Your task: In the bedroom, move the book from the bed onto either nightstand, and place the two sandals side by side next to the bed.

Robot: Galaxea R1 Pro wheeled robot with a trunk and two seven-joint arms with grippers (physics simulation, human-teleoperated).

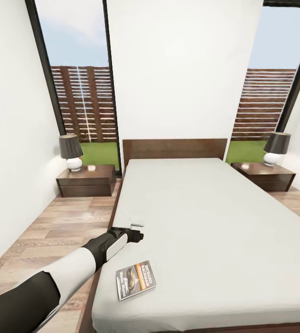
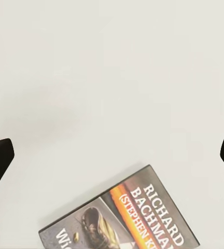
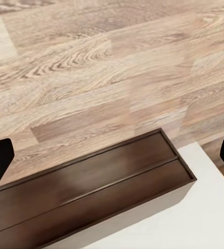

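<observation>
Book (image 2: 125,218) reading "RICHARD BACHMAN" lies on the bed (image 1: 205,217) below the wide-spread, empty left claw (image 2: 112,155).

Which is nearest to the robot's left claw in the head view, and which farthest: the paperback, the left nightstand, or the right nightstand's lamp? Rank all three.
1. Dark-covered paperback book, on the pale mattress just short of the left claw.
2. Dark brown wooden nightstand, left of the headboard.
3. Black-shaded white lamp, far right corner.

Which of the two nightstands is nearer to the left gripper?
The nightstand left of the bed, on the left gripper's side; the other nightstand stands across the mattress.
</observation>
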